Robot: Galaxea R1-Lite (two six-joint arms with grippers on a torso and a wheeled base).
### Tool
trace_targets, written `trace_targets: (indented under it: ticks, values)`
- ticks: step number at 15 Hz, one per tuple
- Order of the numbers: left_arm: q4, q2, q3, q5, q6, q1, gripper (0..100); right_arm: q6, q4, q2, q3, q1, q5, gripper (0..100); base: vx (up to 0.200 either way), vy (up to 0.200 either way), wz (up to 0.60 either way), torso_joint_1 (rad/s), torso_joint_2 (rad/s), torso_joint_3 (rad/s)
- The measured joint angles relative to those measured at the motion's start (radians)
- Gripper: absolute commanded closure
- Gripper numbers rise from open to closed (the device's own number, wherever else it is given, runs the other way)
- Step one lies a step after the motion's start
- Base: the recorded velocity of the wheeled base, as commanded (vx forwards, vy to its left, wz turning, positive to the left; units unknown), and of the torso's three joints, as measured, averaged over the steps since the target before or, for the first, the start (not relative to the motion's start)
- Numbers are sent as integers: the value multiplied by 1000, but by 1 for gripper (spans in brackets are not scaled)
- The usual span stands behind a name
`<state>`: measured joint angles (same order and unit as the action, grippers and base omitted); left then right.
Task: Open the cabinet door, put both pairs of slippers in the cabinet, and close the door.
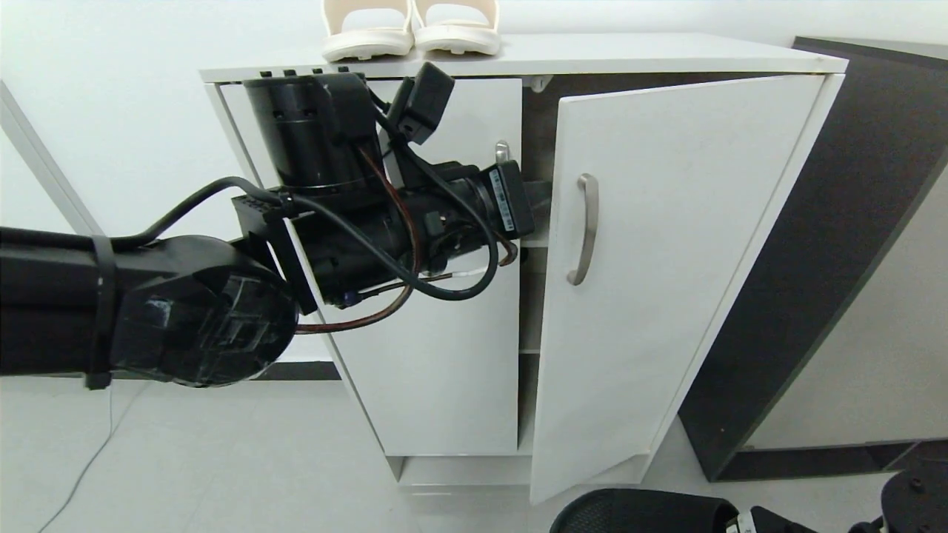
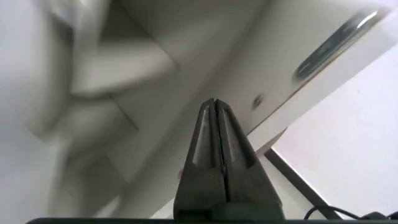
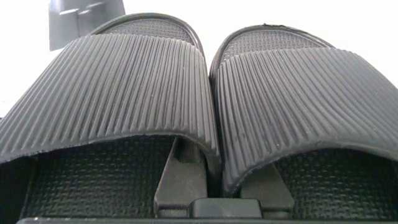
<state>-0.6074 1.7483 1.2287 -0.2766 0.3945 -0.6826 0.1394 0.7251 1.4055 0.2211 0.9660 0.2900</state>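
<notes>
Hidden or cut off:
- The cabinet interior is mostly concealed. Only a dark gap with shelf edges shows between the doors.
- The pair of cream open-toe slippers (image 1: 411, 33) is cropped by the head view's upper edge. It stands on the cabinet top near the front edge, left of the middle.
- The pair of black ribbed rubber slippers (image 3: 205, 87) is cut by the head view's lower edge, low in front of the cabinet.
- In the right wrist view the straps cover the tips of the right gripper (image 3: 221, 180).
- In the head view the ajar door hides the left gripper's fingertips.

Cabinet: on the white two-door cabinet (image 1: 666, 55), the right-hand door (image 1: 666, 281) with its brushed metal bar handle (image 1: 585, 229) stands ajar. The left-hand door (image 1: 437, 370) is closed.

Arms:
- The left arm lies level across the left-hand door, its wrist at the gap.
- The left gripper (image 2: 214, 109) points into the opening beside the ajar door's edge, fingers pressed together on nothing.
- One of the right gripper's fingers (image 3: 180, 177) sits under each strap, clamping the two black slippers' adjoining inner sides together.
</notes>
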Motion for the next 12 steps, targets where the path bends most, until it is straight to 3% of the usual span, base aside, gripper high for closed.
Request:
trace_targets:
  ticks: [1,3,6,9,12]
  values:
    - [2,5,-1,2,-3,-9,100,0,0,-4,-7,13,1,100,-200,0,0,2,-2,-7]
    - [2,15,-3,14,-28,-85,100,0,0,-11,-18,35,3,100,-200,0,0,2,5,2]
    - [-20,38,21,32,-69,-196,100,1,0,-18,-22,51,2,100,0,0,0,0,0,0]
    - [-84,52,20,40,-67,-208,100,9,1,-20,-23,52,3,100,0,0,0,0,0,0]
    - [-107,49,-13,53,-71,-169,100,11,3,-20,-22,51,3,100,0,0,0,0,0,0]
